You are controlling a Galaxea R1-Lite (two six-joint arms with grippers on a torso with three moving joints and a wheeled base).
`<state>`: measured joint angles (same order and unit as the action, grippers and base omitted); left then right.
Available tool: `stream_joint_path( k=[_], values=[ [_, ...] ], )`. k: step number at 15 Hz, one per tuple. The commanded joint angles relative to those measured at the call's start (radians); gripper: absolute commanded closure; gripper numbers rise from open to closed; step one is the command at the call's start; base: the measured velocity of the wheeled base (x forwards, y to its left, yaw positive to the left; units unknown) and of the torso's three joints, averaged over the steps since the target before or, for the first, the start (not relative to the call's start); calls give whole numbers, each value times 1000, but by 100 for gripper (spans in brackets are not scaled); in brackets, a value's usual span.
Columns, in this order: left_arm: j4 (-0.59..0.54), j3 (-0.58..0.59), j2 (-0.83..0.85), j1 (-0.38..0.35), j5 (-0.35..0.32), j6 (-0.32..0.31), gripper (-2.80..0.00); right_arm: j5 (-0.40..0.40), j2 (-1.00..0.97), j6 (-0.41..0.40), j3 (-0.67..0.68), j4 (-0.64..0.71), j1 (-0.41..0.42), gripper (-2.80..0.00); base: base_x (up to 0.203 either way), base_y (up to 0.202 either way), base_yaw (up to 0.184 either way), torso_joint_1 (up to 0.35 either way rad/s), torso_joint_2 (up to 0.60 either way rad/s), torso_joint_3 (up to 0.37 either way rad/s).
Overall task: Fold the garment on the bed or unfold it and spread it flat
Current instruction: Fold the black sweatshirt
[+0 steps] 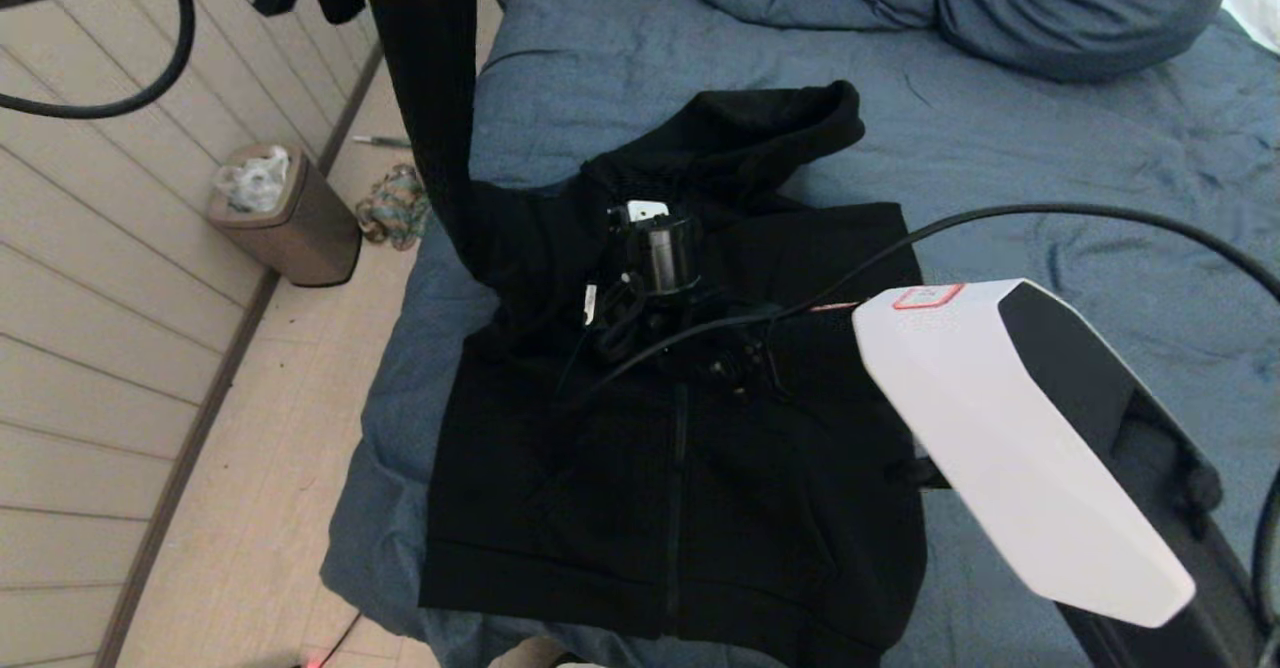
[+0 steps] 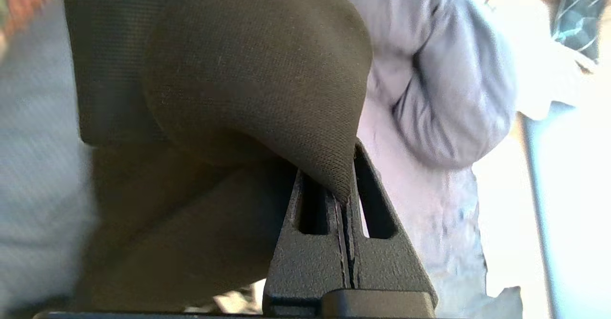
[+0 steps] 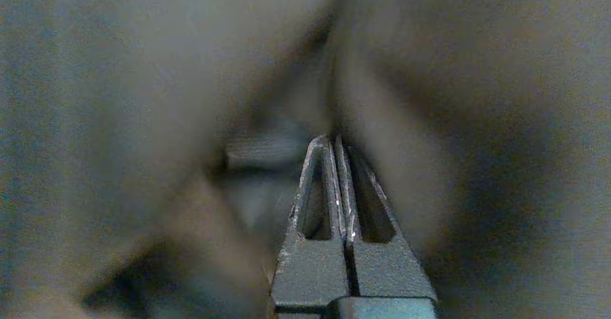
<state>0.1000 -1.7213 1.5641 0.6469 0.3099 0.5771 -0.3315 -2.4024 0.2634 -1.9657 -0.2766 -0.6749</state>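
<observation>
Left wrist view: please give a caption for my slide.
Left gripper shut on a fold of the black garment.

Black zippered hooded sweatshirt spread front-up on wrinkled slate-blue bed, hood toward pillows, one sleeve lifted upward.

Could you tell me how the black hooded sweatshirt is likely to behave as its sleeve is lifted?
Probably floppy: the sweatshirt sleeve hangs limp from the raised left claw, pinched shut on it. Likely fairly heavy, since the knit looks thick. The body may drag across the bed unless the right claw pins it.
</observation>
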Motion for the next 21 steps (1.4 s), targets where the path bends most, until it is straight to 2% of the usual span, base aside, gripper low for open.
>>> stream_joint_path(
  k=[1,5,8,10,13,16,18,21],
  values=[
    [0,2,-56,-13,2,-4,0,-13,32,1,0,-17,-2,0,0,0,0,0,0,0],
    [0,26,-129,-15,2,-33,0,-29,19,3,-1,-49,-8,0,0,0,0,0,0,0],
    [1,105,-178,-12,-3,-48,0,-29,-9,2,-1,-70,-11,0,0,0,0,0,0,0],
    [15,133,-191,-4,-11,-93,0,-31,-20,4,-1,-74,-5,0,0,0,0,0,0,0],
    [31,165,-185,-4,-10,-94,0,-31,-18,2,-1,-76,1,0,0,0,0,0,0,0],
    [72,201,-166,-5,-11,-97,0,-69,2,0,1,-88,18,0,0,0,0,0,0,0],
    [91,192,-126,-6,-11,-101,0,-74,60,0,3,-84,44,0,0,0,0,0,0,0],
    [156,184,-32,-9,-9,-141,0,-79,207,2,25,-78,102,0,0,0,0,0,0,0]
  ],
)
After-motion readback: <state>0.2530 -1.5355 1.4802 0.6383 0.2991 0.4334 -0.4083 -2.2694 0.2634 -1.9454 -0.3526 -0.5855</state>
